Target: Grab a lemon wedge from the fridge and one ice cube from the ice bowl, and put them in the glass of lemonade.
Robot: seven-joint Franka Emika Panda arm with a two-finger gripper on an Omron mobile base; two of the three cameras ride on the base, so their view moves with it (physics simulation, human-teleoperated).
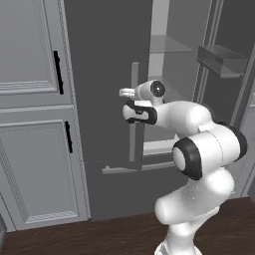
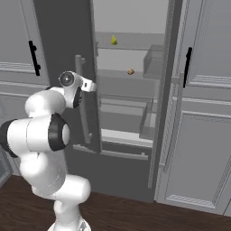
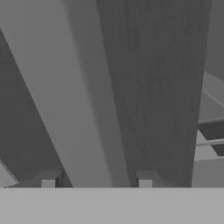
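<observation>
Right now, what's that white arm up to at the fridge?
The arm has its gripper around the long bar handle of the fridge door, which stands partly open. Inside the fridge, a small yellow lemon wedge sits on an upper shelf and a small brown thing on the shelf below. Nothing has been picked up yet.

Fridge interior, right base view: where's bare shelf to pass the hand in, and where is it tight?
Top shelf of the fridge is bare right of the lemon wedge. The shelf below is bare left of the small brown thing. Lower shelves look bare. Tight spots: the door bins on the right, and the left door's bar handle, straddled by the fingers.
</observation>
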